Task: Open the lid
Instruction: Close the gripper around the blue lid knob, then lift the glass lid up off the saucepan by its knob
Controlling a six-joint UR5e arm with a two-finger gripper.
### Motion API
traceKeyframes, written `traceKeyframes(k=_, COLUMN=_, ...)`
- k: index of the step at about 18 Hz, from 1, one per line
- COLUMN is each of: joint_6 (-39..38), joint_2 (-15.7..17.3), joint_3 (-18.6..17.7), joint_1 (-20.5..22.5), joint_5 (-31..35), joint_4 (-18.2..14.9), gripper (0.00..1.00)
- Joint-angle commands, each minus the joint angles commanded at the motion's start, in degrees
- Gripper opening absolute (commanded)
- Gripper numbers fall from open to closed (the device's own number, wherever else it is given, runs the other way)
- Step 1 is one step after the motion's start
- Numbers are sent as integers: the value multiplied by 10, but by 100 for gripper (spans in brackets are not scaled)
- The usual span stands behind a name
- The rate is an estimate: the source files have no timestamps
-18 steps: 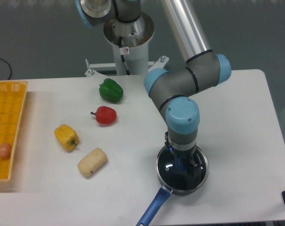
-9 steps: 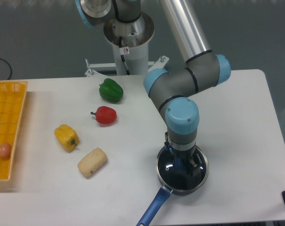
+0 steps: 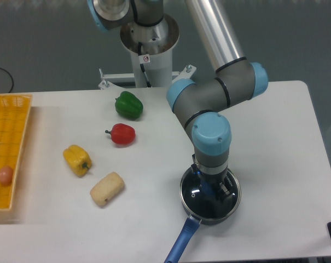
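One small shift: the saucepan (image 3: 210,200) has turned a little
The gripper (image 3: 210,193) is down on the lid (image 3: 193,193), whose knob is hidden; I cannot tell if it grips

Your pincer (image 3: 210,193) pointed straight down over the lid (image 3: 193,193), which sat on the saucepan (image 3: 206,215) near the front of the bench (image 3: 274,142); the wrist hid the knob, so you could not tell how the jaws stood. The pan's blue handle (image 3: 179,246) ran toward the front edge. To the left lay a green pepper (image 3: 128,105), red pepper (image 3: 122,133), yellow pepper (image 3: 77,159) and a potato (image 3: 107,188), well apart. A yellow basket (image 3: 12,131) held an egg (image 3: 5,175).
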Motion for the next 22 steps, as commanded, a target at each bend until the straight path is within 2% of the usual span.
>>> traceKeyframes(k=10, joint_6=4, joint_2=13, joint_3=-7, joint_1=0, joint_5=0, joint_4=-4, gripper=64)
traceKeyframes(k=22, joint_6=25, joint_2=60, joint_3=-39, joint_1=31, joint_5=-7, joint_4=-15, gripper=63)
